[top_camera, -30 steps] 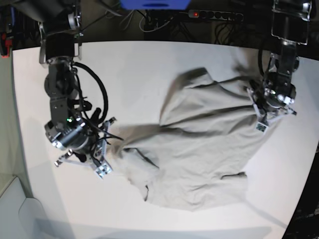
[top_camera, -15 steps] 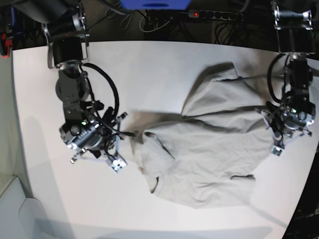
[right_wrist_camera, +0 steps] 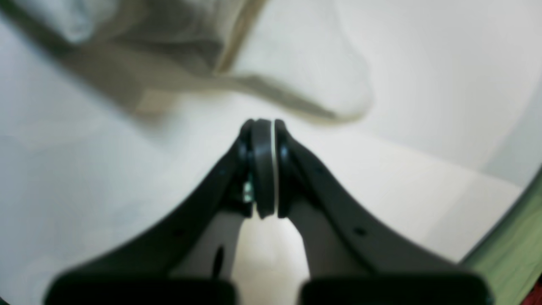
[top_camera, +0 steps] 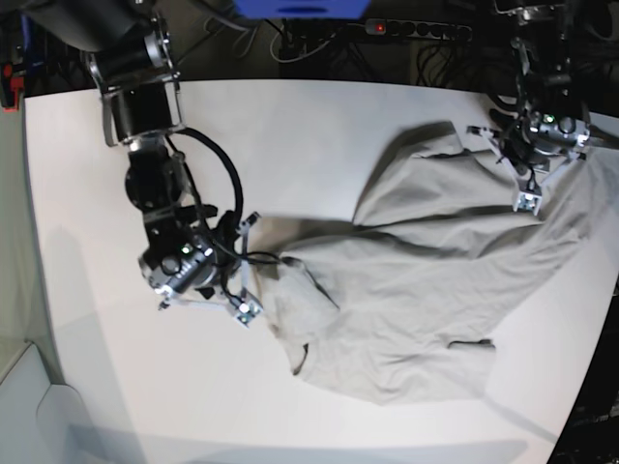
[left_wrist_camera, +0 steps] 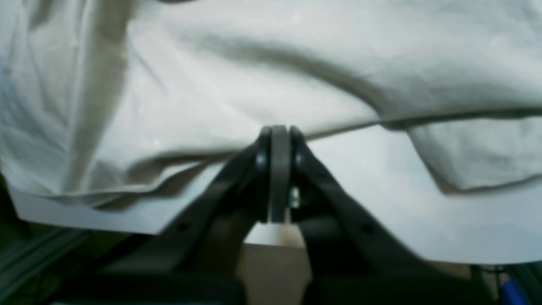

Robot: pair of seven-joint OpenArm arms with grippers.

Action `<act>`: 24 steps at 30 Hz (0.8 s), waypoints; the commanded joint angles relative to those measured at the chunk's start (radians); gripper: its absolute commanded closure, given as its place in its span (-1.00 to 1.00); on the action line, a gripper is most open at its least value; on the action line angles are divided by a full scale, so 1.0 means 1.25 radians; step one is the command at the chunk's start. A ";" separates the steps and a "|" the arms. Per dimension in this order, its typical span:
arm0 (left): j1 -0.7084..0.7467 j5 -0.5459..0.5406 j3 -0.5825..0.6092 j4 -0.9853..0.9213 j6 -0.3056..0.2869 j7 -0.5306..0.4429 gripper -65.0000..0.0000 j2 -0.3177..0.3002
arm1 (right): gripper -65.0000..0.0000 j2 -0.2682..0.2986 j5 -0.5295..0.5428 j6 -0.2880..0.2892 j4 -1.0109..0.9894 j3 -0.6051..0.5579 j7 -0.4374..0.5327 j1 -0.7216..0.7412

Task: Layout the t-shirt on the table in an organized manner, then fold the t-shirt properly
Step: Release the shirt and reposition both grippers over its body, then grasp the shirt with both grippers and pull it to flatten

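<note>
The t-shirt (top_camera: 426,280) lies on the table's (top_camera: 290,135) right half.

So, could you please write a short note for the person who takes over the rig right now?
Grippers: left gripper shut at the t-shirt edge, no pinch on cloth visible; right gripper shut, empty, just short of the cloth.
The t-shirt lies crumpled on the table, not spread.
Done: nothing complete.
Left: lay it flat, then fold.
</note>
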 commanded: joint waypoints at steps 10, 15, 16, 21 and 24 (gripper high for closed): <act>-0.102 -0.001 -0.005 -0.030 0.003 -0.009 1.00 -0.002 | 0.99 -0.019 -0.002 -0.034 -0.036 0.029 0.166 0.108; -0.172 -0.003 -0.005 -0.112 0.001 -0.040 1.00 -0.002 | 1.00 -0.031 -0.003 -0.035 -0.070 -0.003 0.409 0.129; -0.179 -0.003 -0.005 -0.128 0.001 -0.072 1.00 -0.002 | 1.00 -0.034 -0.003 -0.036 -0.092 -0.009 0.459 0.129; -0.231 -0.003 -0.007 -0.215 0.003 -0.182 1.00 -0.001 | 1.00 -0.079 -0.067 -0.036 -0.280 -0.051 0.498 0.189; -0.301 -0.003 -0.025 -0.298 0.004 -0.235 1.00 -0.001 | 1.00 -0.125 -0.091 -0.036 -0.421 -0.052 0.529 0.242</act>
